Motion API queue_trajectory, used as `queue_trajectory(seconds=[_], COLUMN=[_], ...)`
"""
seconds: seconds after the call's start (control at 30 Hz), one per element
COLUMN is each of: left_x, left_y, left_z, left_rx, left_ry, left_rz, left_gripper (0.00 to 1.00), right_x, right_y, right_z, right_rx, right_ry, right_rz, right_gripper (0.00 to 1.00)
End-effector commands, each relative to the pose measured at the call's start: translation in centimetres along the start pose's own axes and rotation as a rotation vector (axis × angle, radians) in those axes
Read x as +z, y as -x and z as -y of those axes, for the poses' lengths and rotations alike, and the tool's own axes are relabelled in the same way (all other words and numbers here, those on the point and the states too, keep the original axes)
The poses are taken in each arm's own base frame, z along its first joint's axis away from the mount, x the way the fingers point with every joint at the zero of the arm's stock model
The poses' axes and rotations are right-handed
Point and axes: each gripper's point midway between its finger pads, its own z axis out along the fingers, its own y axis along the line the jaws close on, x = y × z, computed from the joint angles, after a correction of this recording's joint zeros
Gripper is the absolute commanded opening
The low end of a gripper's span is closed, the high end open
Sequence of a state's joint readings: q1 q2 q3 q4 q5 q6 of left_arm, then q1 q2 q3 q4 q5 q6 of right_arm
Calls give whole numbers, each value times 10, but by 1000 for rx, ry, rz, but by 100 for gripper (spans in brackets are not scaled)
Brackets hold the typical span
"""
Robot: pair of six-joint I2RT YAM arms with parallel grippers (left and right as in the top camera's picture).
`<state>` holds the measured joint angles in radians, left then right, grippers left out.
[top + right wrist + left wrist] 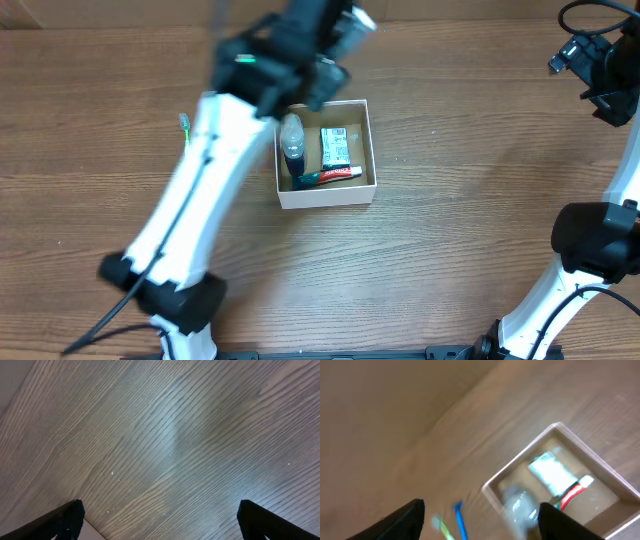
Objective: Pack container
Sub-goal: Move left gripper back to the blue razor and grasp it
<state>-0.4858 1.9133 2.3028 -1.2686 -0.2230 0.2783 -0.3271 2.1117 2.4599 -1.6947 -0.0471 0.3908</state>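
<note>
Overhead, the container [325,193] sits mid-worktop [450,240], holding a bottle [292,140] and a tube [330,177]. Left wrist: the left fingers [400,520] are spread wide and empty, with the container to the right and a toothbrush [459,520] just left of it. Right wrist: the right fingers [62,520] are spread wide above the worktop.

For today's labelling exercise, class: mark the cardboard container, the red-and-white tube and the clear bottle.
container [325,196], overhead view, on its white front wall.
red-and-white tube [335,176], overhead view, middle of its body.
clear bottle [292,143], overhead view, middle of its body.

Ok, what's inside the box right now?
The container holds a clear bottle, a white packet and a red-and-white tube. The left arm covers its far-left corner, so anything there is hidden.
</note>
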Motion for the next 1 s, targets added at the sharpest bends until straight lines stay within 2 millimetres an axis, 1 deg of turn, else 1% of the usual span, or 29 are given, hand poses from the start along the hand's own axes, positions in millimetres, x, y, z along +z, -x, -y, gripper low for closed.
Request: queue_trajectory(seconds=[0.0, 0.13, 0.17, 0.2, 0.27, 0.3, 0.4, 0.47, 0.5, 0.6, 0.7, 0.87, 0.9, 0.97], left_x=[-3, 25, 33, 44, 59, 71, 101, 117, 125, 143, 163, 194, 202, 211], left_y=[-46, -112, -125, -143, -163, -175, -197, -206, -212, -227, -240, -260, -267, -277], left_z=[-68, -98, -103, -108, -108, -105, -93, -87, -83, -74, -66, -54, -50, -44], left_rx=[-397, -598, -634, -672, -698, -705, -701, -700, -698, -623, -570, -550, -550, -549], left_ry=[36, -55, -61, -68, -76, -86, -107, -119, -126, -168, -205, -241, -250, -263], left_rz=[-86, -256, -293, -342, -402, -441, -522, -554, -573, -622, -663, -718, -739, -770], left_gripper=[78, 69, 68, 68, 68, 69, 71, 82, 85, 84, 82, 80, 80, 79], right_x=[-16, -16, -16, -16, -16, -16, -16, -16, -16, -16, -16, -16, -16, -16], right_y=[2, 2, 2, 2, 2, 2, 2, 2, 2, 2, 2, 2, 2, 2], right_z=[-1, -1, -1, -1, -1, -1, -1, -1, -1, -1, -1, -1, -1, -1], right_rx=[-6, -6, -6, -6, -6, -6, -6, -6, -6, -6, -6, -6, -6, -6], right_ry=[19, 19, 19, 19, 19, 19, 19, 19, 19, 19, 19, 19, 19, 19], right_rz=[41, 41, 41, 41, 41, 41, 41, 41, 41, 41, 41, 41, 41, 41], right_gripper=[100, 100, 100, 100, 100, 100, 100, 100, 100, 100, 100, 100, 100, 100])
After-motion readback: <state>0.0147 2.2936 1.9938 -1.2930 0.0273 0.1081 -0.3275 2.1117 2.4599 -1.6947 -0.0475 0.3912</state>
